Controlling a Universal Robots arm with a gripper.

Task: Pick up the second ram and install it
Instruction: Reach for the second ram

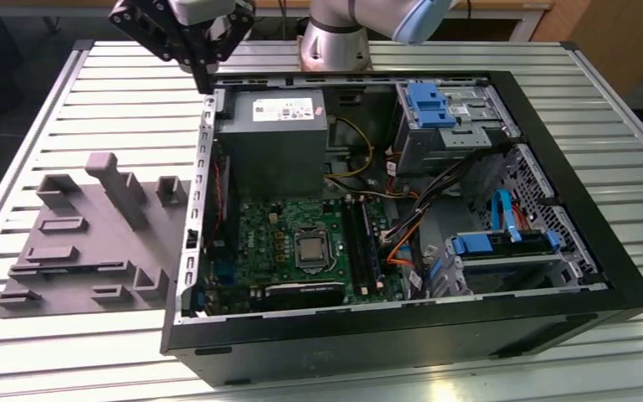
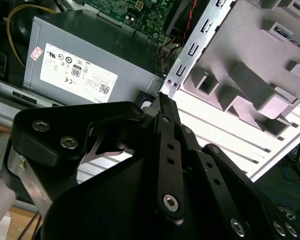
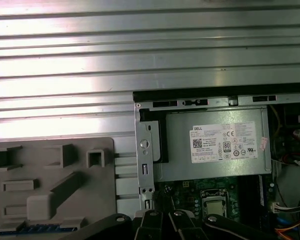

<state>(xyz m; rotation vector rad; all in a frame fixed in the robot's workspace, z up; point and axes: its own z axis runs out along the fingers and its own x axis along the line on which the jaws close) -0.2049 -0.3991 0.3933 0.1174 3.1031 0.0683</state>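
- The gripper (image 1: 203, 84) is hanging above the computer case (image 1: 411, 335), over the case's corner by the power supply (image 1: 271, 142), on the side of the case that faces the grey holder block (image 1: 76, 293).
- Its fingers (image 2: 166, 117) are lying drawn together, with no gap showing between them in the second wrist view. They are pointing down towards the case's metal rim.
- Nothing is showing clamped between the fingers, and they are touching neither the case nor the holder block.
- The second ram (image 3: 40, 229) seems to be sitting in the grey holder block, outside the case. In the first wrist view it is showing as a thin bluish strip with a row of small rectangles along it.
- It is lying flat and long along the block, on the part of the block farther from the case's power-supply corner. It is well apart from the gripper.
- Its far ends and its seating in the block are too faint to tell.
- The holder block is resting on the ribbed metal table (image 1: 110, 100), just beside the case, at the exterior view's left of it.
- Inside the case the green motherboard (image 1: 265, 243) is lying next to the power supply, with its long black slots (image 1: 357, 239) running along the board's inner edge.
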